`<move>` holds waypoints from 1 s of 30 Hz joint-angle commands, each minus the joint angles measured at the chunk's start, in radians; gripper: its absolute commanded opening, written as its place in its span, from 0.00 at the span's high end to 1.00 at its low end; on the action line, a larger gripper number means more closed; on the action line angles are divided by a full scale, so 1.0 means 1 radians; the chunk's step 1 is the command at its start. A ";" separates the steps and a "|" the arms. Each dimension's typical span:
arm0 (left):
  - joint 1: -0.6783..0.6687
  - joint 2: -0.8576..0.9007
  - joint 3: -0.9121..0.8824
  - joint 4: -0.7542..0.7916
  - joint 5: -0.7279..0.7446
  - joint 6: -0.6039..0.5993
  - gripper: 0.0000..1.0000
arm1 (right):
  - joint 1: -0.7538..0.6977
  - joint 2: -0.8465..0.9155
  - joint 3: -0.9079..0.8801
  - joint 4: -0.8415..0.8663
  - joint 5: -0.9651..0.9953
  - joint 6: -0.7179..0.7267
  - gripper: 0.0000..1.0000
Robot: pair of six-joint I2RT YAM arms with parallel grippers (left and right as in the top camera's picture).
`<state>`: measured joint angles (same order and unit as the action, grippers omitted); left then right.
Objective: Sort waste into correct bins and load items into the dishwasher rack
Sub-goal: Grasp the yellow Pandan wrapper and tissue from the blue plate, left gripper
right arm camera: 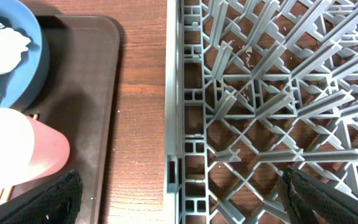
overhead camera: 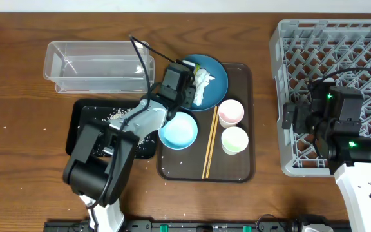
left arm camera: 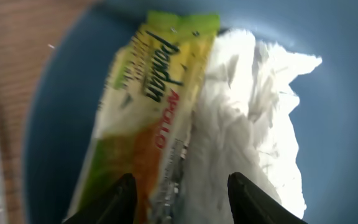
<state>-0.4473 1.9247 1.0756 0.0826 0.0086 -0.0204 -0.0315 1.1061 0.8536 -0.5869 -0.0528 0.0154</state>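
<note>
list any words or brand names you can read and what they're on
"pandan": black script on the yellow-green snack wrapper
"APOLLO": red capitals on the same wrapper
Smaller print on that wrapper: too blurred to read
No other text shows in any view

The left arm (overhead camera: 118,138) is built of black joint housings joined by a white link, and a thin black cable (overhead camera: 152,67) is looped above it. The right arm (overhead camera: 346,154) is made up of black blocks, marked by two green lights (overhead camera: 351,144), above a white link. Dark tapered fingers are seen on the left gripper (left arm camera: 185,196), and black rough-textured ones on the right gripper (right arm camera: 182,199).
</note>
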 commanded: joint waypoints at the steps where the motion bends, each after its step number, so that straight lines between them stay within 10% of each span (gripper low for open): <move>1: -0.010 0.034 0.006 0.005 0.005 0.019 0.52 | 0.018 -0.001 0.022 -0.001 -0.007 0.014 0.01; 10: -0.008 0.026 0.007 0.017 0.005 0.021 0.93 | 0.018 -0.001 0.022 -0.005 -0.007 0.014 0.01; 30: 0.087 -0.353 0.007 -0.169 -0.081 0.020 0.94 | 0.018 -0.001 0.022 -0.005 -0.007 0.014 0.01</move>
<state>-0.3996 1.5997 1.0752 -0.0818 -0.0402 -0.0002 -0.0315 1.1061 0.8543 -0.5907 -0.0528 0.0154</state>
